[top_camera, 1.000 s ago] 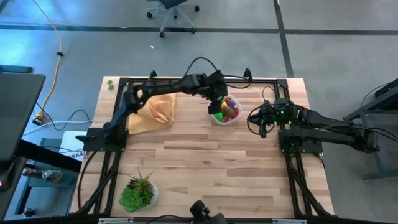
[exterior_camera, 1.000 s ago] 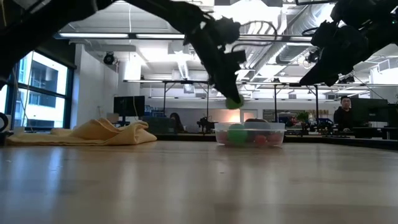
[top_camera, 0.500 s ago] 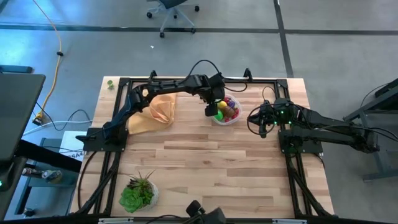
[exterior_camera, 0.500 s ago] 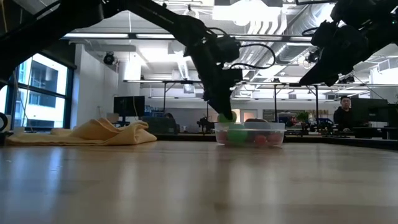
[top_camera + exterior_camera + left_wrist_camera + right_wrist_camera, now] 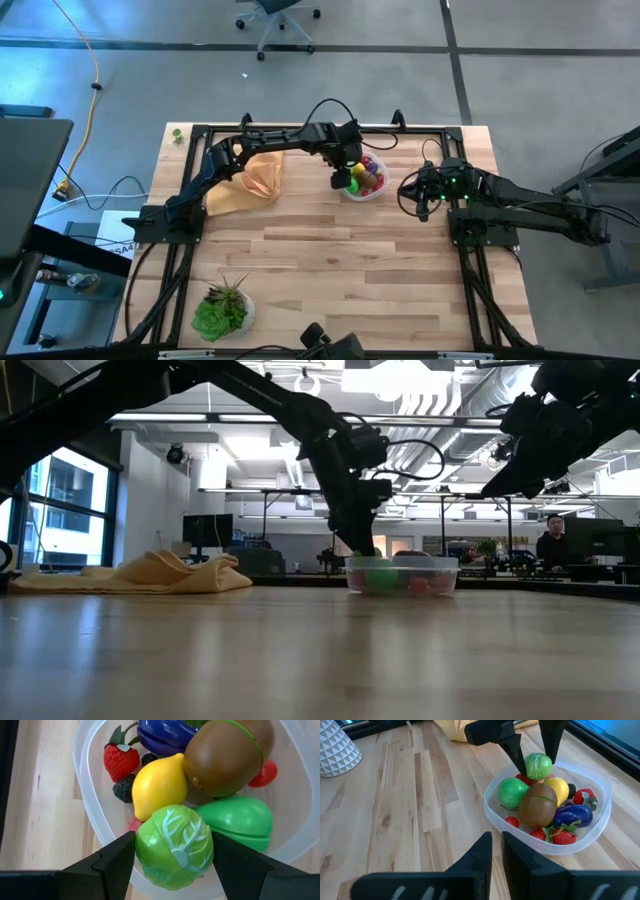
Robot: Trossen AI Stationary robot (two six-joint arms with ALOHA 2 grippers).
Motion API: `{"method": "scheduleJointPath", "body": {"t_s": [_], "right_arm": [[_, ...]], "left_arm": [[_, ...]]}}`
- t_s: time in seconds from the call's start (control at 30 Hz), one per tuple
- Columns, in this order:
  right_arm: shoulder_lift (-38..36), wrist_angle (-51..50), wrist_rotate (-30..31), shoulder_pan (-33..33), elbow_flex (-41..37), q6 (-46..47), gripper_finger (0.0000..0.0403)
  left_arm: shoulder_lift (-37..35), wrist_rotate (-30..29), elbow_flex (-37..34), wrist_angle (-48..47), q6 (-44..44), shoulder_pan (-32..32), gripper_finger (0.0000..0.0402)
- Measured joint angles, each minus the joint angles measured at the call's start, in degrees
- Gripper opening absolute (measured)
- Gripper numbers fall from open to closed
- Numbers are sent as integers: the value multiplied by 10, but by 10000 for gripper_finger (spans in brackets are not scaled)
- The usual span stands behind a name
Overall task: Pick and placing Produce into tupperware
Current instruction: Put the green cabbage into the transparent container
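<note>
The left gripper (image 5: pixel 172 855) reaches over the left rim of the tupperware (image 5: pixel 362 193), its two dark fingers (image 5: pixel 112 860) closed on a light-green cabbage (image 5: pixel 174 846) with pale veins, held just above the contents. The tupperware stands on the desk (image 5: pixel 340 270) near its far edge, right of centre. Inside it lie a yellow lemon (image 5: pixel 159 785), a brown kiwi (image 5: pixel 222 757), a green pear-shaped piece (image 5: pixel 239 820), a purple eggplant (image 5: pixel 162 735), a strawberry (image 5: pixel 121 760) and dark berries (image 5: pixel 122 790). The right gripper (image 5: pixel 496 851) hangs raised near the right edge of the desk, apart from the tub, its fingers nearly together and empty. A tan-orange cloth (image 5: pixel 248 180) lies toward the far left corner; a potted plant (image 5: pixel 222 310) stands near the front left corner.
</note>
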Motion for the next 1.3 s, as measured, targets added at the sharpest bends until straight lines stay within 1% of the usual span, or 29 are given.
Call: {"method": "scheduleJointPath", "body": {"t_s": [0.4,0.87,0.93,1.13,1.3], "right_arm": [[0,0,0,0,0,0,30],[0,0,0,0,0,0,30],[0,0,0,0,0,0,30],[0,0,0,0,0,0,30],[0,0,0,0,0,0,30]], "left_arm": [[0,16,0,2,10,0,239],[0,21,0,3,10,0,241],[0,21,0,5,10,0,251],[0,11,0,10,11,0,298],[-1,11,0,14,14,0,306]]}}
